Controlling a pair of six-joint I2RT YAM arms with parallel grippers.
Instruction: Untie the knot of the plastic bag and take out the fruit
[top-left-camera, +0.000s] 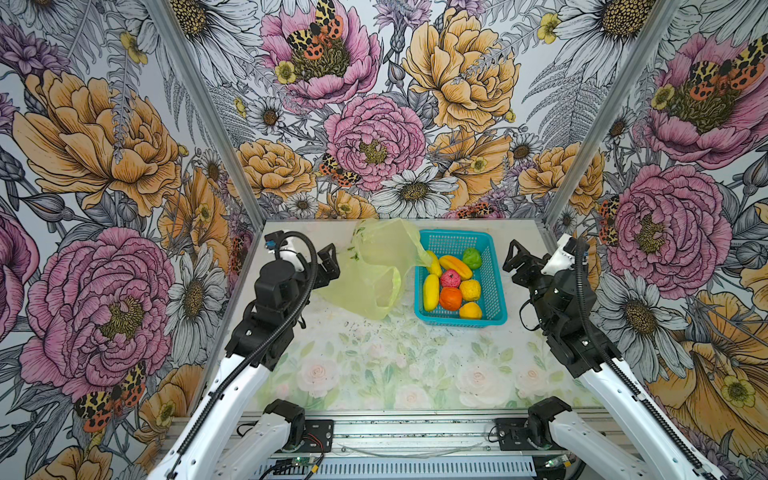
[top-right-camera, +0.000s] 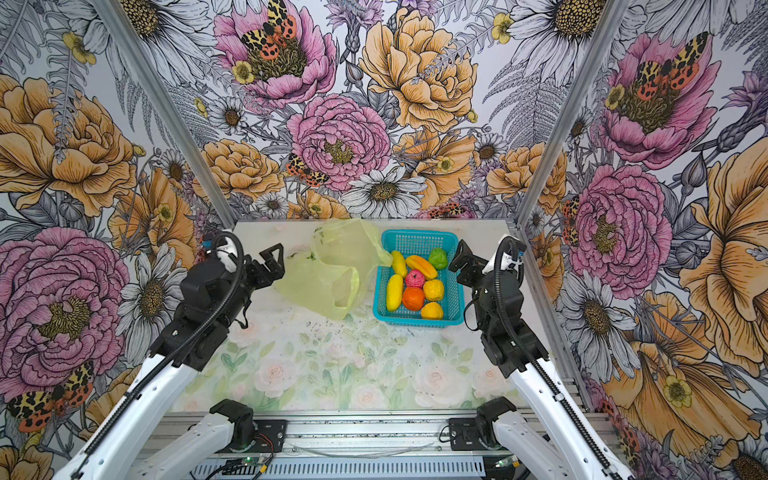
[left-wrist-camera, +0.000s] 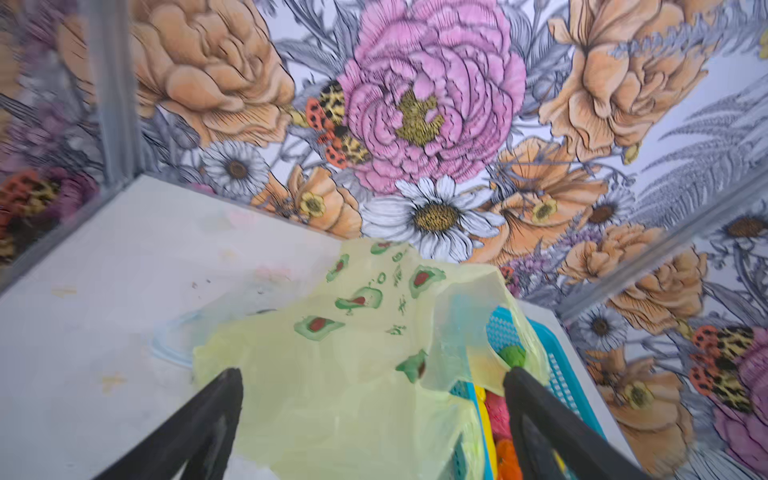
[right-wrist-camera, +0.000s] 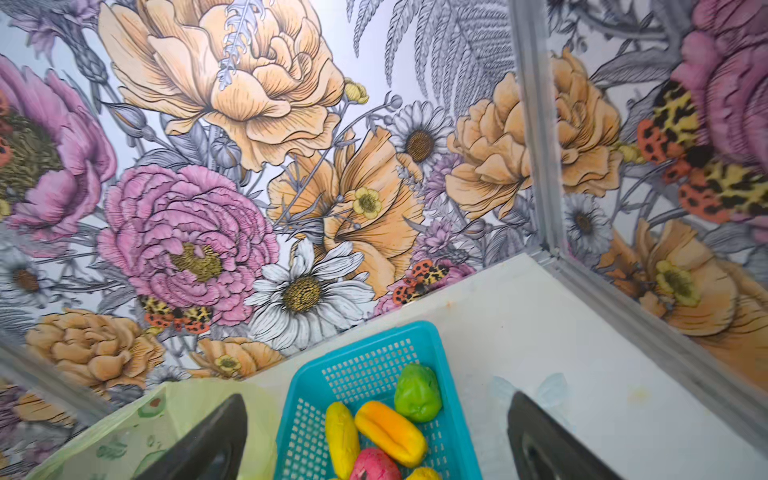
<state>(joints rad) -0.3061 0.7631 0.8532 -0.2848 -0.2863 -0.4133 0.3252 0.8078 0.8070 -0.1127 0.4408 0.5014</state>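
The yellow-green plastic bag (top-left-camera: 374, 266) (top-right-camera: 332, 270) lies crumpled and flat on the table, left of a teal basket (top-left-camera: 496, 282) (top-right-camera: 459, 286). One corner of the bag drapes over the basket's left rim. The knot is not in view; a handle loop (top-left-camera: 388, 286) lies open. Several pieces of fruit (top-left-camera: 451, 297) (top-right-camera: 413, 297) lie in the basket, among them a green one (right-wrist-camera: 417, 392) and an orange-yellow one (right-wrist-camera: 390, 432). My left gripper (top-left-camera: 330, 266) (left-wrist-camera: 374, 374) hangs open at the bag's left edge, holding nothing. My right gripper (top-left-camera: 512, 262) (right-wrist-camera: 378, 399) is open just right of the basket.
Flowered walls close the table in at the back and on both sides, with metal corner posts (top-left-camera: 199, 104). The basket stands near the back wall. The pale flowered tabletop (top-left-camera: 395, 365) stretches toward the front edge.
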